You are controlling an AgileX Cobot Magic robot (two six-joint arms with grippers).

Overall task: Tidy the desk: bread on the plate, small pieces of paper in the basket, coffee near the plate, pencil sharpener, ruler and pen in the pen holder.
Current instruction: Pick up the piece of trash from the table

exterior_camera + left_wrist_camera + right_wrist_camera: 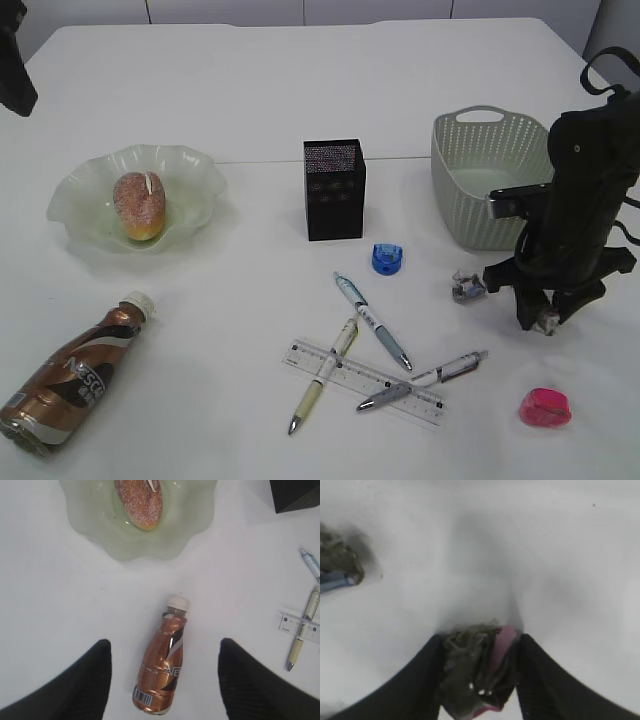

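The right end effector (546, 320) was low over the counter (250, 90) on the right, and its dark arm hid part of the basket (480, 175) behind it. In the right wrist view, a crumpled piece of paper (470, 667) sat squeezed between the black fingers (545, 680), but the picture was blurry. Another small paper wad (467, 287) lay just left of that arm. The left end effector (162, 680) was spread wide above the coffee bottle (162, 672), which lay on its side near the plate (200, 185). The bread (139, 205) was on the plate. The pen holder (334, 190) stood in the middle. Near it lay a blue pencil sharpener (387, 259), three pens (372, 320), two of them crossing the ruler (365, 384), and a pink sharpener (545, 407).
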